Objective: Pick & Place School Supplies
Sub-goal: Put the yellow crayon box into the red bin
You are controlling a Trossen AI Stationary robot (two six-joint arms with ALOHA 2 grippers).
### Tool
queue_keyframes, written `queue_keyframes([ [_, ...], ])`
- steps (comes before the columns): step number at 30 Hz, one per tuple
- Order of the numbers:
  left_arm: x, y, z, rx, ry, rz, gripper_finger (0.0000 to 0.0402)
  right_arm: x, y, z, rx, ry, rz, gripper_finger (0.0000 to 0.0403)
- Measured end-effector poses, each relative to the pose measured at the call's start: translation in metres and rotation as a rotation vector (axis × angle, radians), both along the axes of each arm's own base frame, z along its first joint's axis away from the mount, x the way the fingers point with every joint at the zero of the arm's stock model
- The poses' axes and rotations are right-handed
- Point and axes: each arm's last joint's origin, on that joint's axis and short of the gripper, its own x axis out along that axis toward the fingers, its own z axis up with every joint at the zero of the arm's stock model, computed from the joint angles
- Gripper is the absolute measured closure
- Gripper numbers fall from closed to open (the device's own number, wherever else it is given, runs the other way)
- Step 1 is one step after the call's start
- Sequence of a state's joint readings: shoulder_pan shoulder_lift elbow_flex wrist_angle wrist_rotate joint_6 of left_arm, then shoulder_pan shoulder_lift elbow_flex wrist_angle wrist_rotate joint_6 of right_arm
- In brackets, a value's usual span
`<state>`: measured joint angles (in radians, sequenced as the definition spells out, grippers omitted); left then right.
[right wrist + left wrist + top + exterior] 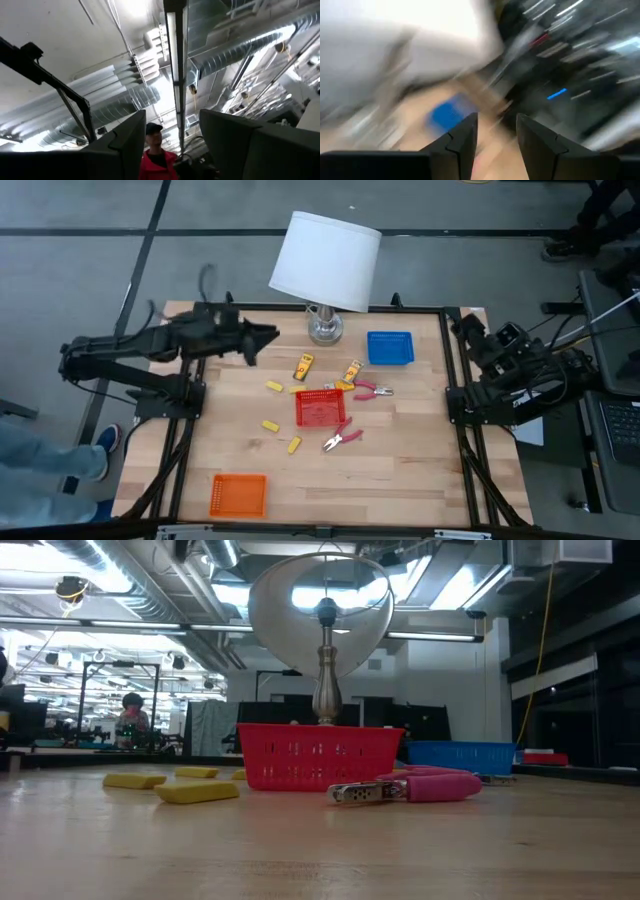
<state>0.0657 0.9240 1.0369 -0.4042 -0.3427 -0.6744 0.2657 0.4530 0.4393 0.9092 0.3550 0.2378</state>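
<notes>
Pale wood bench [400, 460] carries 3 trays: red tray [319, 408], blue tray [390, 347], orange tray [239, 495] (all meshed). 4 pale yellow blocks [274, 386]; pink-handled tools [340, 438]; white lampshade [325, 260].

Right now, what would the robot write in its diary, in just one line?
left gripper: open, above table's left rear | right gripper: open, parked at right edge | supplies: scattered around red tray

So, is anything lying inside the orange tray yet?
No, in the high view the orange tray sits bare at the table's near-left corner, with no supplies in it.
</notes>
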Motion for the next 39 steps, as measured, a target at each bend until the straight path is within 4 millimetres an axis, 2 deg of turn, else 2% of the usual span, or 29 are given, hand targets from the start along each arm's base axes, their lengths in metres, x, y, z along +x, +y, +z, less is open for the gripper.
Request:
queue_keyframes([
  [2,0.005,-0.001,-0.009,-0.067,0.174,0.008,0.0270,0.001,0.000,0.000,0.018,0.000,0.019,0.0213],
  [7,0.021,-0.005,-0.052,-0.234,0.538,0.043,0.0267,0.001,-0.001,0.000,0.054,-0.004,0.021,0.0213],
  [11,0.039,-0.014,-0.082,-0.269,0.738,0.086,0.0237,0.000,-0.001,0.001,0.064,-0.010,0.035,0.0213],
  [16,0.071,-0.031,-0.110,-0.201,0.766,0.140,0.0179,0.000,-0.001,0.002,0.079,-0.017,0.055,0.0213],
  [19,0.089,-0.042,-0.127,-0.198,0.708,0.236,0.0149,0.000,-0.001,0.002,0.085,-0.020,0.062,0.0213],
  [22,0.104,-0.045,-0.144,-0.245,0.659,0.319,0.0131,0.000,-0.001,0.002,0.094,-0.017,0.073,0.0213],
  [25,0.118,-0.036,-0.161,-0.282,0.659,0.343,0.0124,0.000,-0.001,0.002,0.097,-0.018,0.075,0.0213],
  [29,0.132,-0.011,-0.175,-0.355,0.687,0.305,0.0123,0.000,-0.001,0.001,0.138,-0.024,0.091,0.0213],
  [35,0.136,0.031,-0.181,-0.299,0.748,0.188,0.0122,0.000,-0.001,0.001,0.172,-0.030,0.113,0.0213],
  [39,0.135,0.047,-0.180,-0.233,0.775,0.126,0.0122,0.000,-0.002,0.001,0.187,-0.029,0.099,0.0213],
])
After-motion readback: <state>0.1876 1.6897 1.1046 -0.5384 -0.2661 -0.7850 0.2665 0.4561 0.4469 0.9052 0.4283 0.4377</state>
